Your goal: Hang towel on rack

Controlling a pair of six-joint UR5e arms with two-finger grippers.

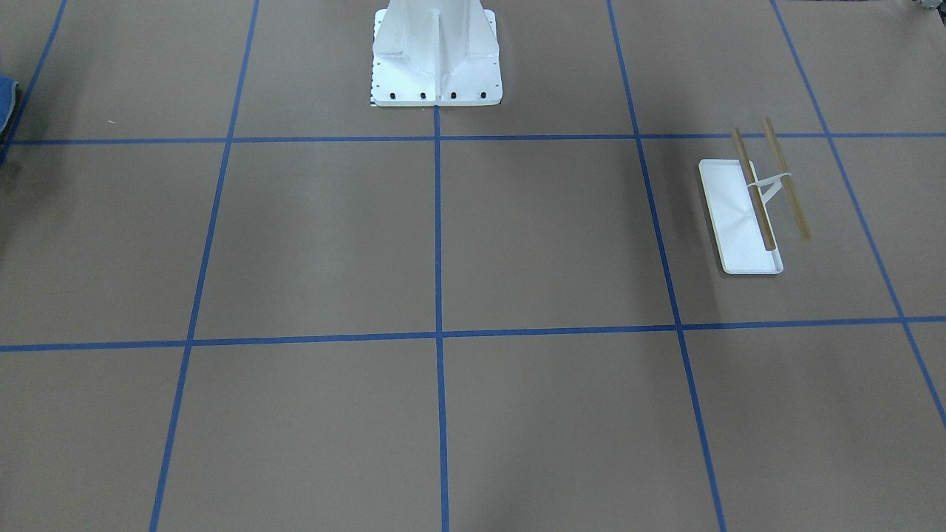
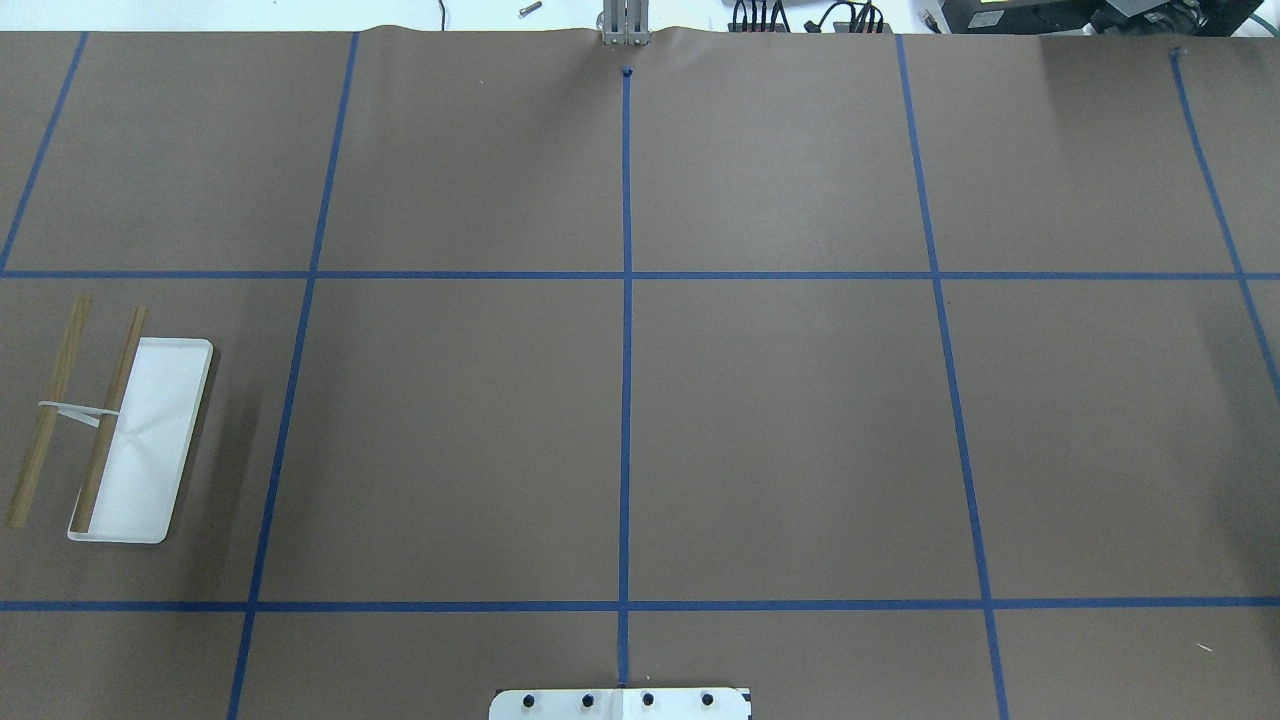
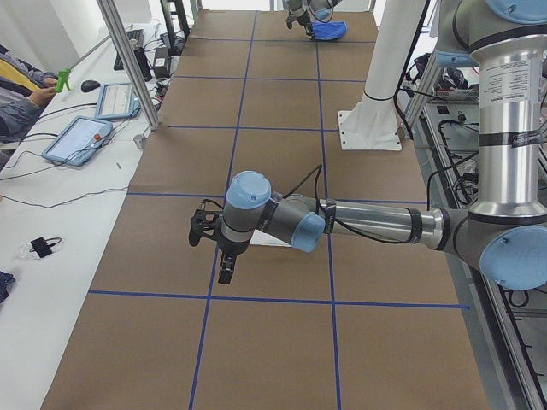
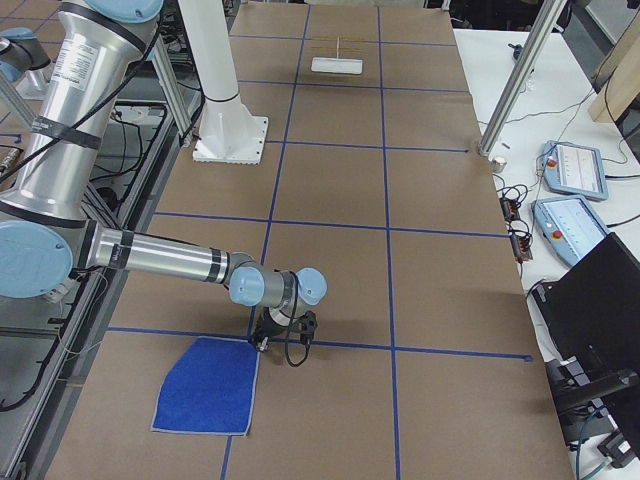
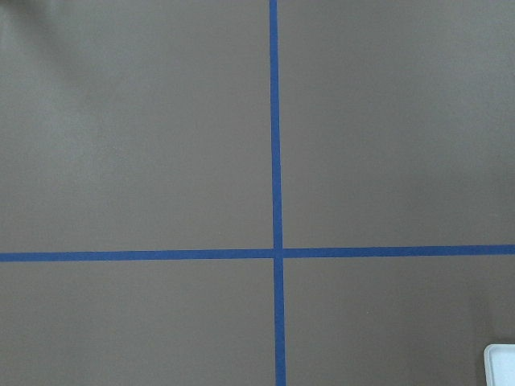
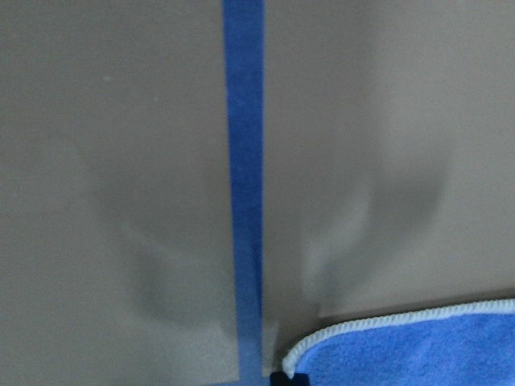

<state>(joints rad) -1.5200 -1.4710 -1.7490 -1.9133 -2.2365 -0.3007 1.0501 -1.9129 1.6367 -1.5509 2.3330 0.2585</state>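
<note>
The towel (image 4: 205, 398) lies flat, blue face up, at the robot's right end of the table; its light-edged corner shows in the right wrist view (image 6: 418, 350), and a sliver shows at the front view's left edge (image 1: 6, 96). My right gripper (image 4: 264, 342) points down just beside that corner; it is shut. The rack (image 2: 130, 440), with a white tray base and two wooden rods, stands at the robot's left end (image 1: 746, 214). My left gripper (image 3: 225, 273) hangs above the table next to the rack; it is open.
The large white bolted pedestal (image 1: 436, 59) stands at the robot's side of the table. Blue tape lines grid the brown table cover. Tablets and cables lie on the white bench (image 4: 570, 165) across the table. A corner of the rack tray (image 5: 500, 366) shows in the left wrist view.
</note>
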